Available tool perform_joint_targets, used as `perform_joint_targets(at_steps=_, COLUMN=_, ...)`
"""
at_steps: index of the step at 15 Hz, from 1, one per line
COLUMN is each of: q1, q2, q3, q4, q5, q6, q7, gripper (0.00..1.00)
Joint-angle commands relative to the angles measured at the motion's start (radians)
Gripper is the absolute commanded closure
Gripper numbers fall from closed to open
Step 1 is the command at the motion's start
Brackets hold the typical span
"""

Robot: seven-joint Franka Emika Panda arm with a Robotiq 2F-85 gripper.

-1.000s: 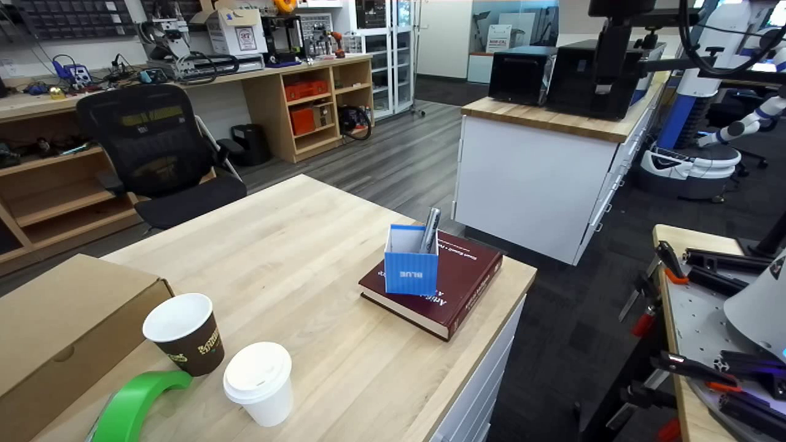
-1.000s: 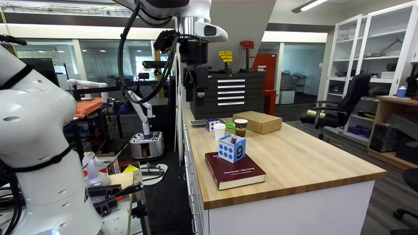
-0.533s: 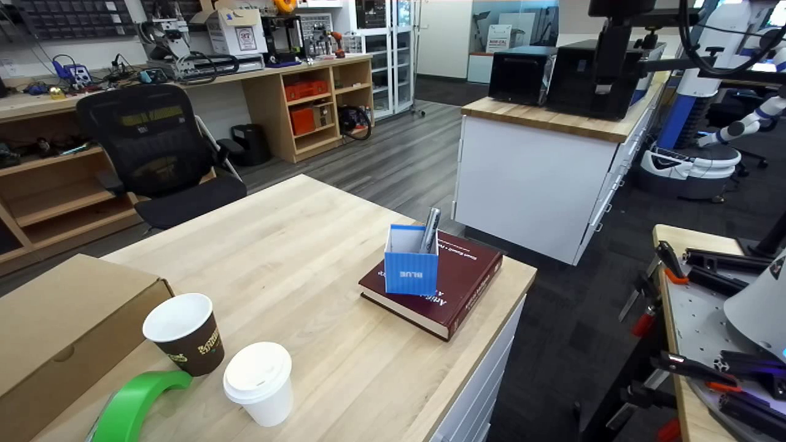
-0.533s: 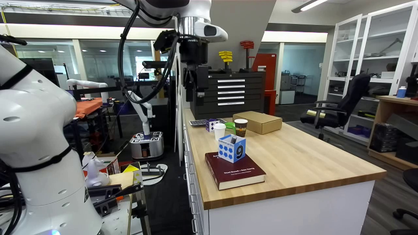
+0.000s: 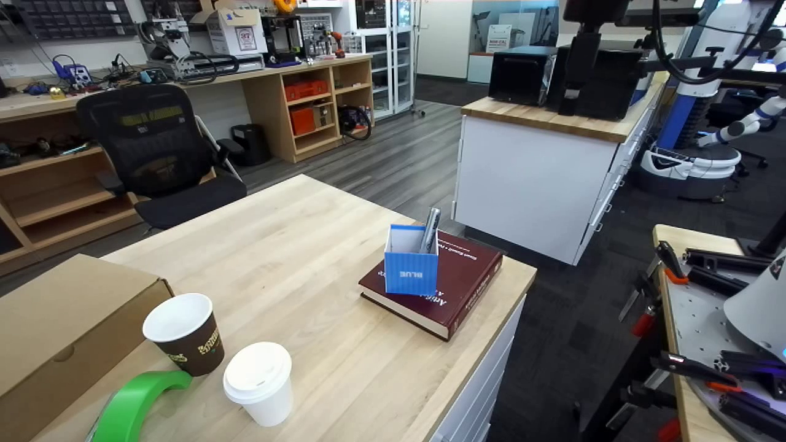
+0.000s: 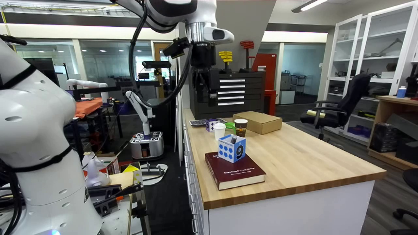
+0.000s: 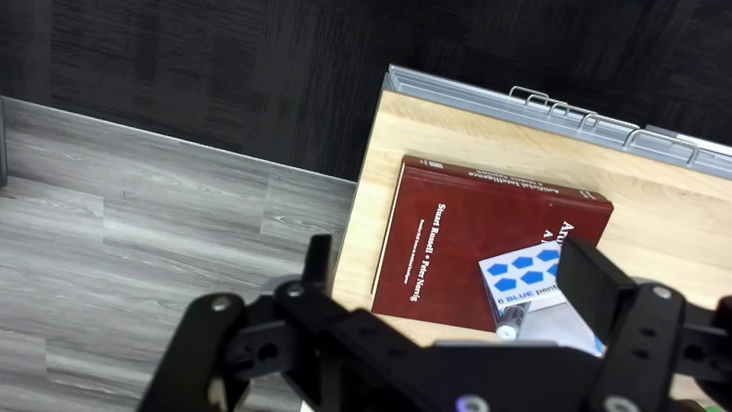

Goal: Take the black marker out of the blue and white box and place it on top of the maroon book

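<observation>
The black marker [image 5: 431, 230], with a greyish barrel, leans upright inside the open-topped blue and white box [image 5: 410, 273], its end above the rim. It also shows in an exterior view [image 6: 233, 139] and the wrist view [image 7: 513, 320]. The box [image 6: 232, 150] stands on the maroon book [image 6: 235, 173], which lies flat near the table corner. My gripper [image 6: 205, 94] is well above the table, pointing down. In the wrist view my gripper [image 7: 454, 269] is open and empty; the right finger covers part of the box [image 7: 520, 274], and the book [image 7: 457, 240] lies beneath.
A white lidded cup [image 5: 261, 387], a brown cup [image 5: 190, 344], a green curved object [image 5: 132, 405] and a brown cardboard box [image 5: 67, 325] stand farther along the table. A purple and white cube [image 6: 212, 124] is behind the cups. The book is close to the table's edges.
The arm and gripper have shifted, rightward in an exterior view and leftward in the opposite-facing exterior view. The marker, box and book have not moved.
</observation>
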Motion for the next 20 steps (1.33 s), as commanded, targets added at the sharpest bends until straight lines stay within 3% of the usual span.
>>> perform_joint_targets(at_steps=1, q1=0.02, q2=0.096, q3=0.01, q4=0.054, q5=0.02, q6=0.075, q7=-0.012, gripper=0.0)
perform_joint_targets(at_steps=6, q1=0.058, q2=0.229, q3=0.048, q4=0.137, q5=0.013, q6=0.121, q7=-0.03, gripper=0.0)
perform_joint_targets(at_steps=11, q1=0.095, q2=0.32, q3=0.084, q4=0.223, q5=0.015, q6=0.094, q7=-0.051, gripper=0.0)
perform_joint_targets(at_steps=12, q1=0.084, q2=0.284, q3=0.083, q4=0.176, q5=0.004, q6=0.112, q7=-0.02, gripper=0.0)
perform_joint_targets(at_steps=20, q1=0.093, q2=0.317, q3=0.089, q4=0.207, q5=0.004, q6=0.111, q7=-0.028, gripper=0.0)
